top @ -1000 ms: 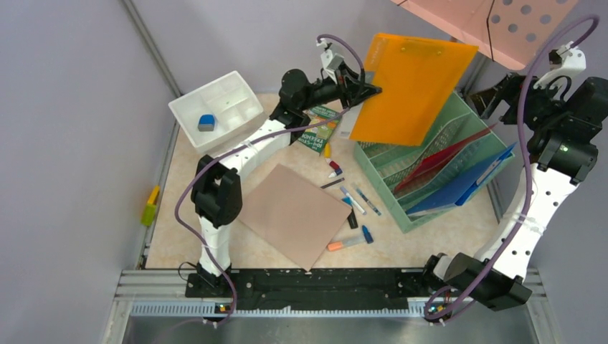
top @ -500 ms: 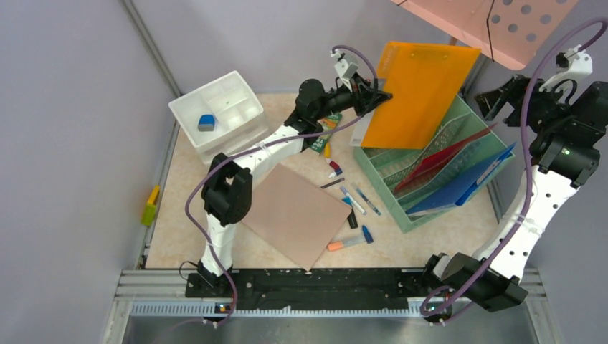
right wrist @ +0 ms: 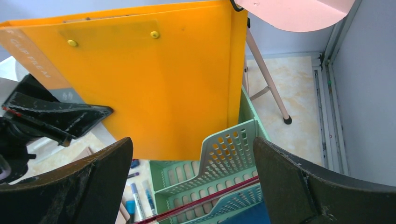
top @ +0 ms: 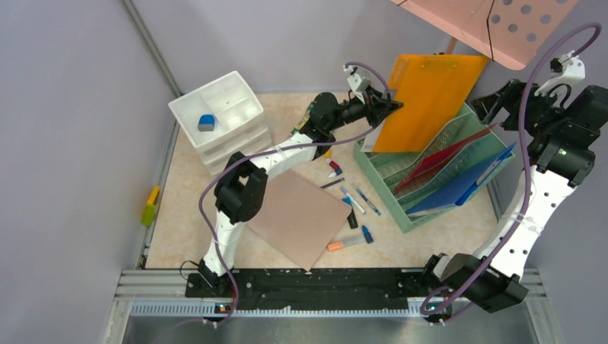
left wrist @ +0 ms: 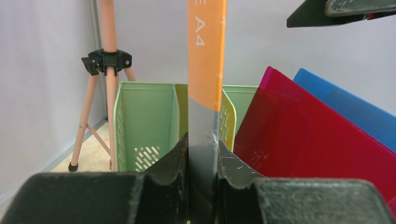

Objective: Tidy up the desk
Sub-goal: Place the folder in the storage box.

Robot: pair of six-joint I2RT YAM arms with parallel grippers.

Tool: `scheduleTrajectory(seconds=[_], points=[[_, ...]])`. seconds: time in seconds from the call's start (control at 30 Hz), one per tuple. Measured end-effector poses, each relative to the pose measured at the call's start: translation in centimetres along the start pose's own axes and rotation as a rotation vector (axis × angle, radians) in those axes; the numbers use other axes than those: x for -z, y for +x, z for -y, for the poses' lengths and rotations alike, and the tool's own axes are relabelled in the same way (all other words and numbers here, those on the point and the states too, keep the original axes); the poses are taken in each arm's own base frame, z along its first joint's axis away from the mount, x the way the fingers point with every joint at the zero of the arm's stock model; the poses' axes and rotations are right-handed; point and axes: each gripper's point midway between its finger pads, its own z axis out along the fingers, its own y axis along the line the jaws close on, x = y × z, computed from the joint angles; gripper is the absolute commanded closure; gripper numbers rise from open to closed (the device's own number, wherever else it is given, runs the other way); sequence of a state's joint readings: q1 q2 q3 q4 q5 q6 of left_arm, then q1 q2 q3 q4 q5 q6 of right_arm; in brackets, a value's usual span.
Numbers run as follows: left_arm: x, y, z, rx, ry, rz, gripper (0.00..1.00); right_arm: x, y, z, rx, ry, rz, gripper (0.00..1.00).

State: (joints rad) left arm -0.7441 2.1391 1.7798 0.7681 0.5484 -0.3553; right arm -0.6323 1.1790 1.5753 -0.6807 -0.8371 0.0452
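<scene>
The counter point(top: 179, 222) lies beneath both arms, beige and mottled, carrying loose pens point(top: 356, 199), a brown board point(top: 294, 211) and, at its right, a green mesh rack point(top: 380, 190). The left pincer point(top: 388, 107) is clamped on the left edge of an orange folder point(top: 430, 93), which hangs tilted over the rack's rear slot. The right pincer point(top: 502, 100) stands wide apart, holding nothing, near the folder's far side. Risk, as judged: the grip takes only a narrow strip of edge, so the folder may pivot or slip free if its lower edge strikes a divider or the rim on the way down. Its upper corner also sits close to the pink panel point(top: 495, 25) overhead. Only the left wrist view shows the folder edge-on, pinched between the pads point(left wrist: 180, 158), with a red folder point(left wrist: 289, 135) and a blue folder point(left wrist: 345, 112) leaning in the neighbouring slots. The right wrist view shows the orange folder's broad face and the perforated rim just below it.
</scene>
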Motion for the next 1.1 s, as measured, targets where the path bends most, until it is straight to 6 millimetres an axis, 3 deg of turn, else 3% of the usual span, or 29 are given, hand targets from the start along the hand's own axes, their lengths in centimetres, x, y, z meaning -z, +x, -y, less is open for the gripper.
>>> scheduleTrajectory(seconds=[0.23, 0.6, 0.93, 1.1], points=[[-0.7, 2.8, -0.3, 0.010, -0.031, 0.000, 1.00, -0.1, 0.6, 0.2, -0.003, 0.002, -0.008, 0.01], [-1.1, 3.1, -0.3, 0.014, -0.075, 0.069, 1.00, -0.2, 1.3, 0.4, -0.003, 0.002, -0.018, 0.01], [-1.9, 4.5, 2.1, -0.001, -0.087, 0.118, 1.00, -0.4, 2.6, 0.8, -0.018, 0.002, -0.040, 0.01], [-1.3, 5.7, 2.4, -0.007, -0.090, 0.128, 1.00, -0.3, 2.9, 0.6, -0.018, -0.001, -0.040, 0.01]])
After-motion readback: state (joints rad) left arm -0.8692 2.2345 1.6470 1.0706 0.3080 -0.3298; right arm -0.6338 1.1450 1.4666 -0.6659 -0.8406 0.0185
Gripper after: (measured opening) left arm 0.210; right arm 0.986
